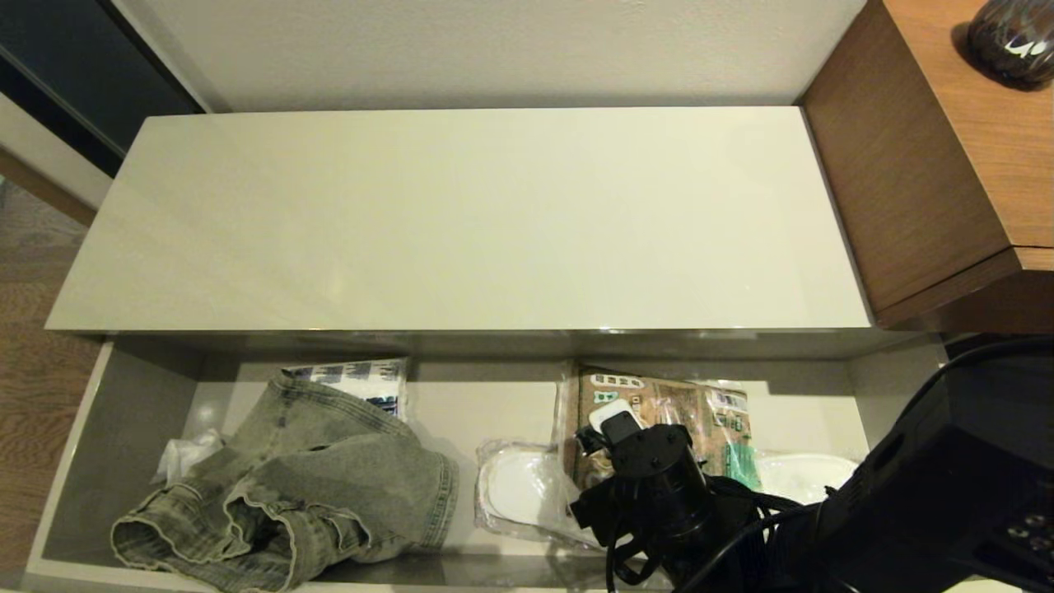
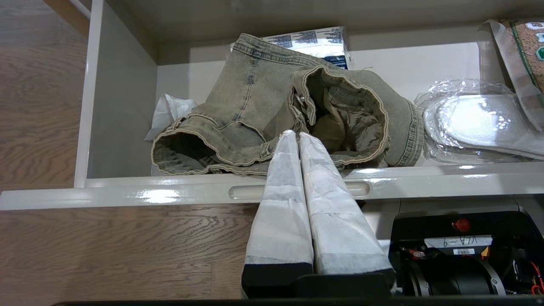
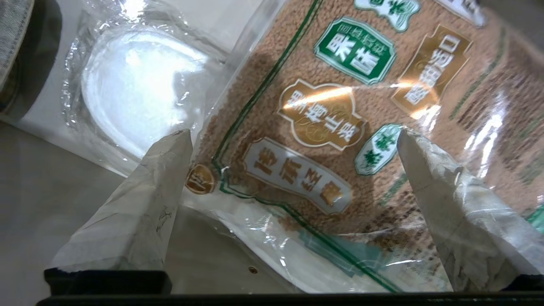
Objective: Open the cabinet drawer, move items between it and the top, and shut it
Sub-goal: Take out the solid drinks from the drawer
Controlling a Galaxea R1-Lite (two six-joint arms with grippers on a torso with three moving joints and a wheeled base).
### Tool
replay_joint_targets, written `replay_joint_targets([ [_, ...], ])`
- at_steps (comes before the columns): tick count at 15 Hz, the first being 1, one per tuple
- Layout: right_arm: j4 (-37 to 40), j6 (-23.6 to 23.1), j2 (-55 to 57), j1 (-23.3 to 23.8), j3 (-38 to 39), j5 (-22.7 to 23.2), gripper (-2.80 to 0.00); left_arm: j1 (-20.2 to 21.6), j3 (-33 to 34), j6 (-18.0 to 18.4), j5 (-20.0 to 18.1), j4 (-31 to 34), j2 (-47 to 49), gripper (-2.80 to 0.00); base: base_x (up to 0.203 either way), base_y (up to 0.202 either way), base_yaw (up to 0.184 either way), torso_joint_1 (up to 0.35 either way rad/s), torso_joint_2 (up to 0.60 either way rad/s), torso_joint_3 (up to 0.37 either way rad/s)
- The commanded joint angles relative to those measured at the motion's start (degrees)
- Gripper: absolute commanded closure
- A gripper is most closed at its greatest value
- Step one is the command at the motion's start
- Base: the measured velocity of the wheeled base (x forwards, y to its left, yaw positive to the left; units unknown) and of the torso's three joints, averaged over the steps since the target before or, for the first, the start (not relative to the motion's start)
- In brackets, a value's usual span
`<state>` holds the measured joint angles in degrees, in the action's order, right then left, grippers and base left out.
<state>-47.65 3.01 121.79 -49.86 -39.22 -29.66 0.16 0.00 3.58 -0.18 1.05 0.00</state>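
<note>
Left gripper jaws closed, empty, parked outside cabinet drawer front | denim garment at drawer's left | right gripper jaws spread over granule bag, apparently to grasp it | top bare

Head overhead; wrists close; all share drawer.

plastic-wrapped white slippers, blue-printed white packet, wooden side cabinet, dark vase
</note>
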Motion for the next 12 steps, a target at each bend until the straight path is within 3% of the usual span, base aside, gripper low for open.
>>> replay_joint_targets([
  [1, -1.1, 1.7, 3.0, 0.2, 0.1, -0.2, -2.8, 0.0, 0.0, 0.0, 0.0, 0.0, 0.1, 0.0, 0.0, 0.0, 0.0, 0.0, 0.0, 0.0],
  [6, -9.5, 3.0, 6.5, 0.6, 2.7, -0.5, -2.8, 0.0, 0.0, 0.0, 0.0, 0.0, 0.1, 0.0, 0.0, 0.0, 0.0, 0.0, 0.0, 0.0],
  [12, -9.7, 4.2, 7.4, 2.2, 2.7, -0.8, -2.8, 0.0, 0.0, 0.0, 0.0, 0.0, 0.1, 0.0, 0.0, 0.0, 0.0, 0.0, 0.0, 0.0],
])
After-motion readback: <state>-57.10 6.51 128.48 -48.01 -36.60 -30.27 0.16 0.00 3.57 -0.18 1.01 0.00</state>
